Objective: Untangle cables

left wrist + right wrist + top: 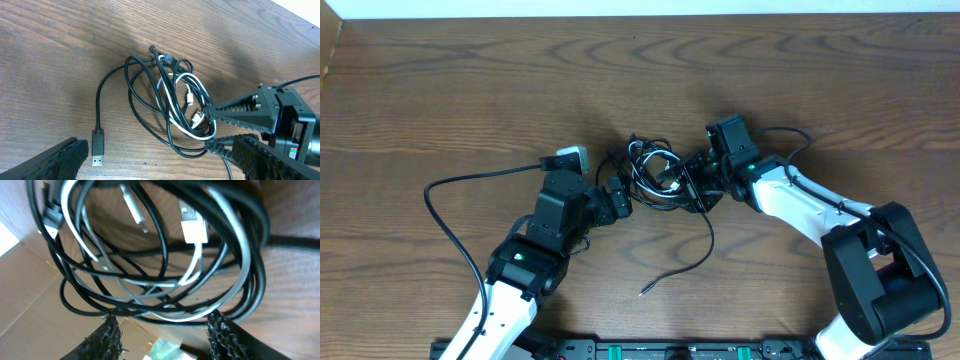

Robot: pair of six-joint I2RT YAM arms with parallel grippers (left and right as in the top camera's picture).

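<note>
Brown wood-grain worktop (470,90) fills the overhead view, and the cables (655,172) lie in one knotted bunch near its middle. The left fingers (620,202) sit just left of the bunch and the right fingers (695,188) are at its right edge. One black tail (650,284) leaves the bunch and curls toward the near side, ending loose on bare wood.

From the left wrist, the cables (150,100) show as several black loops wound around a white cord with a white plug (197,119). A black USB plug (98,147) lies flat on the wood just left of the loops. The left fingers (65,157) stand wide apart at the near corners and hold nothing. The right fingers (235,110) reach in from the right, partly spread, with the right-hand loops running between their tips.

From the right wrist, the cables (250,280) fill the view, close and blurred, and the white plug (192,224) and a thin silver plug (132,205) hang among them. The right fingers (225,332) stand apart beneath the strands. They seem to bracket the cords rather than pinch them, though any contact is hard to make out
</note>
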